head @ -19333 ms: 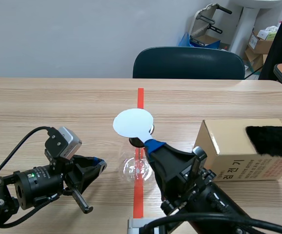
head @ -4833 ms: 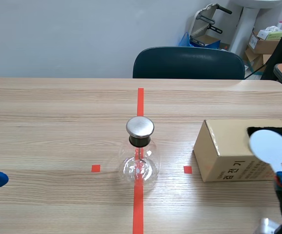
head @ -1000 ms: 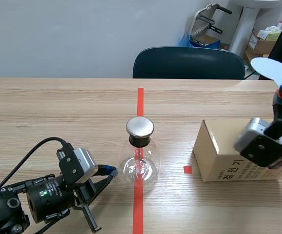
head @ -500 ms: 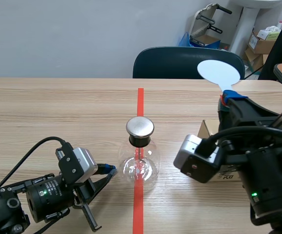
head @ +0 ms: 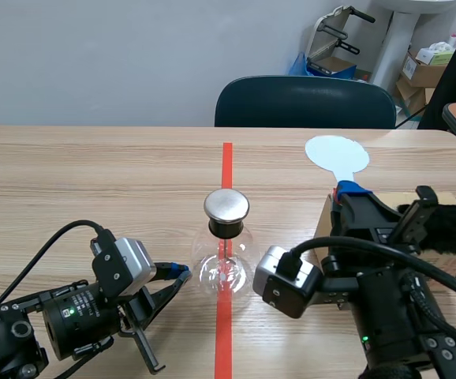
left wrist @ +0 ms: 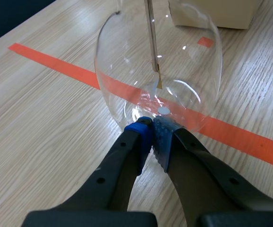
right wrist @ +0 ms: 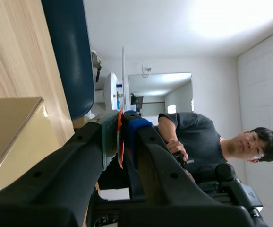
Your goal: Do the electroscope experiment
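The left wrist view showed us the rod (left wrist: 151, 40) inside the flask (left wrist: 193, 71), left claw (left wrist: 152, 131) together at its base; right claw (right wrist: 122, 128) clamped the paddle (head: 336, 154).

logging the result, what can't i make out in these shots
Foil leaves in the clear round glass flask: left wrist view, glare and curved glass blur any spread.
Its silver metal cap: cut off by that view's edge.
Brown cardboard box print: scene view, right arm covers it.
White round paddle handle: right wrist view, right gripper covers most of it.
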